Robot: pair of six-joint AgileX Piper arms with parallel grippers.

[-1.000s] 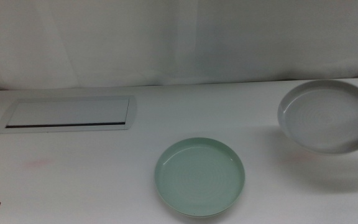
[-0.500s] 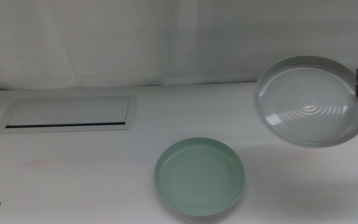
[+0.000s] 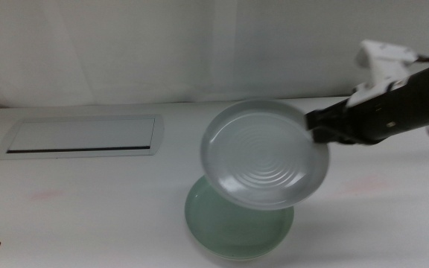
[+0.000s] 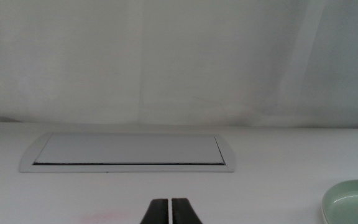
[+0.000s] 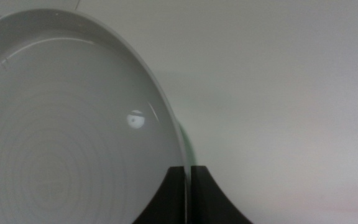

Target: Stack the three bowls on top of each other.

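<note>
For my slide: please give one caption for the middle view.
Right gripper holds the grey bowl tilted above the mint green bowl on the table.

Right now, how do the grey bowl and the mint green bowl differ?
The grey bowl is in the air, tilted, its rim pinched by the right gripper; the mint green bowl lies flat on the table, untouched. The grey one partly hides the green one in the middle view. Both are round, shallow and low-rimmed.
</note>
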